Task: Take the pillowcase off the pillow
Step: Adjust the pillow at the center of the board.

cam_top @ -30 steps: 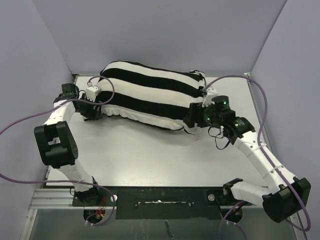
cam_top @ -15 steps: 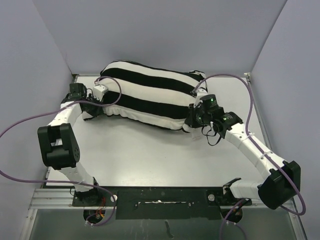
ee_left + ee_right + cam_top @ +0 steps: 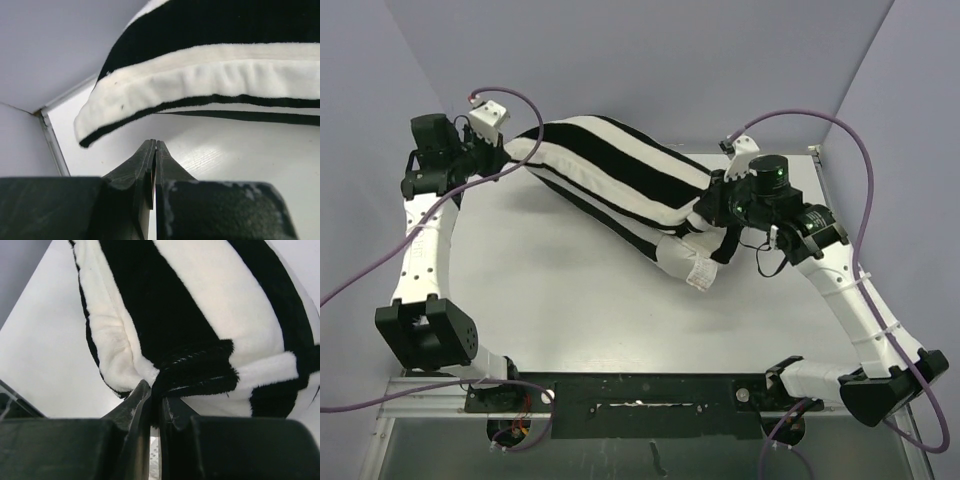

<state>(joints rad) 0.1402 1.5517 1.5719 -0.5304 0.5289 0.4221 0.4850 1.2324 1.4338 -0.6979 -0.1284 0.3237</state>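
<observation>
The black-and-white striped pillowcase (image 3: 610,165) stretches slantwise across the back of the table. My right gripper (image 3: 708,208) is shut on a black fold of the pillowcase (image 3: 200,300) at its right end, the fabric pinched between the fingertips (image 3: 156,390). Below that grip the plain white pillow (image 3: 678,255) pokes out of the cover, its small printed label (image 3: 701,277) showing. My left gripper (image 3: 503,152) is raised at the far left, just off the cover's left end. In the left wrist view its jaws (image 3: 155,144) are shut with nothing between them, and the pillowcase (image 3: 225,75) hangs beyond the tips.
The white table (image 3: 570,290) is boxed in by grey walls (image 3: 640,60) at the back and both sides. A metal rail (image 3: 50,145) runs along the table's left edge. Purple cables (image 3: 840,150) loop off both arms.
Both grippers went from open to shut. The right one has lifted the cover's right end, and the white pillow end now shows below. The left arm rose up and to the left.
</observation>
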